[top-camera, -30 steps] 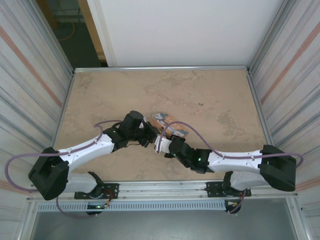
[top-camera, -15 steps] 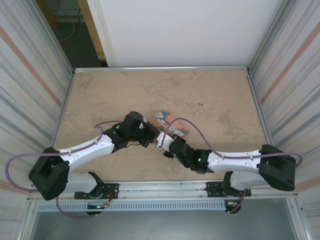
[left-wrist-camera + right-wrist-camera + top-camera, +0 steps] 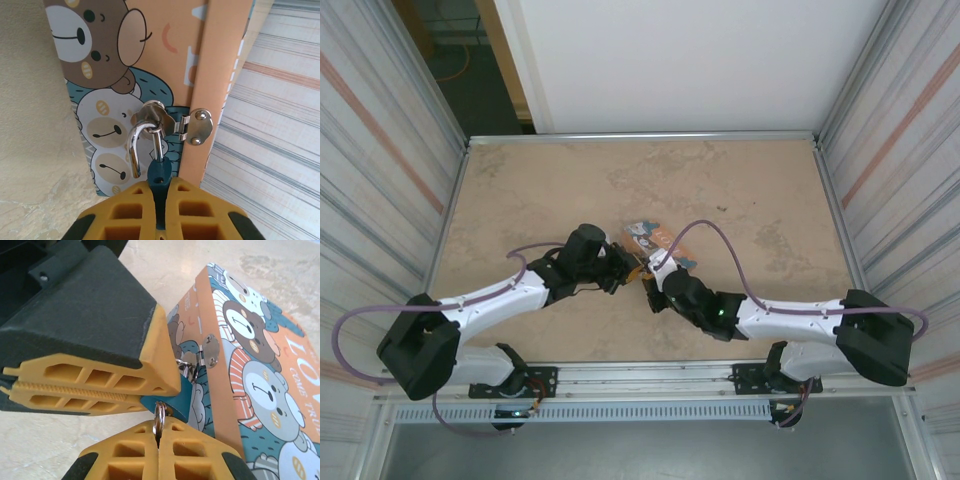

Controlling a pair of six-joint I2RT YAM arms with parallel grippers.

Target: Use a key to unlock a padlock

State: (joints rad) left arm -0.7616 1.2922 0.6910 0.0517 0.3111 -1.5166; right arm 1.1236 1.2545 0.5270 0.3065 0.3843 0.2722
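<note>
Two sets of jaws meet on the padlock [image 3: 159, 176]. Its blue-teal body hangs just off the front face of the box [image 3: 115, 75], a cartoon-bear box with a small metal hasp [image 3: 195, 126]. In the left wrist view we see the silver shackle [image 3: 134, 147] hooked through the hasp's loop. One leg runs down into the body, and the other appears to end free just beside it. The left gripper [image 3: 159, 194] has its jaws narrow and clamped on the body from both sides, with the yellow fingers [image 3: 125, 212] pressed against the teal.

In the right wrist view we find the key [image 3: 159, 416] against the near end of the padlock's body. We can see its silvery ring-like head, touching the teal. The right gripper [image 3: 159, 432] pinches it, jaws all but together with the thin metal between them. We cannot tell how far the blade sits in the lock.

From above, the two grippers come nose to nose near the middle of the surface [image 3: 770, 200], at the near edge of the box. The left arm reaches in from the left and the right arm from the right. A purple cable [image 3: 720, 240] arcs over the right arm.
</note>
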